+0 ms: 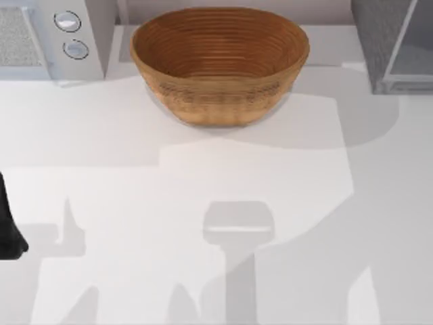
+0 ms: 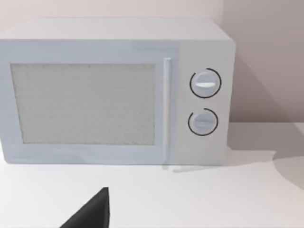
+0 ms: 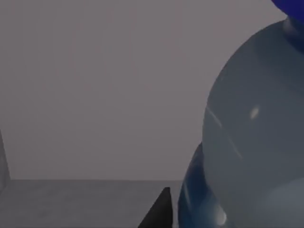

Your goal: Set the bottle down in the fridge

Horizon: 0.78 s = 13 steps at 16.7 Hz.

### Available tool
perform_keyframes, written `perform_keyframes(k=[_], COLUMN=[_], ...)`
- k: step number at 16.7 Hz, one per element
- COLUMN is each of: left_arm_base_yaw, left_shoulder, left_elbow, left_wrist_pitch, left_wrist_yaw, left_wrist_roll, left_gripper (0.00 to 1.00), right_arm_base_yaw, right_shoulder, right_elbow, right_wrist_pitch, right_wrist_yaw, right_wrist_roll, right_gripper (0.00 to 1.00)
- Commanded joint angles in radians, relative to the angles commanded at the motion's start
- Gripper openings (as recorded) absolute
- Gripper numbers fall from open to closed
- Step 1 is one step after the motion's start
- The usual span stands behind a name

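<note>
One bottle (image 3: 251, 133) beside right claw, grip unclear | one fridge (image 1: 392, 44) | one basket (image 1: 220, 61) | one microwave (image 2: 114, 90)

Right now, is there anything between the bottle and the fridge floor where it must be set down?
Nothing visible. In the right wrist view the bottle is close beside a dark fingertip, and the grey fridge floor ahead lies bare up to the back wall.

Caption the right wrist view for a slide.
Clear bottle with blue cap close before the camera, inside a grey-walled compartment, one dark fingertip of the right hand beside it.
</note>
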Motion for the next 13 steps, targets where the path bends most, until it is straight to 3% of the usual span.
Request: perform_keyframes(k=[10,13], left_arm_base_yaw=[0.000,0.000], left_shoulder=[0.000,0.000], left_elbow=[0.000,0.000], left_wrist_pitch=[0.000,0.000], left_wrist_yaw=[0.000,0.000], left_wrist_roll=[0.000,0.000], left_gripper=[1.00,1.00], right_arm_base_yaw=[0.000,0.000], right_shoulder=[0.000,0.000], right_elbow=[0.000,0.000], right_wrist_pitch=[0.000,0.000], right_wrist_yaw=[0.000,0.000], right_wrist_roll=[0.000,0.000], right_gripper=[0.98,1.00])
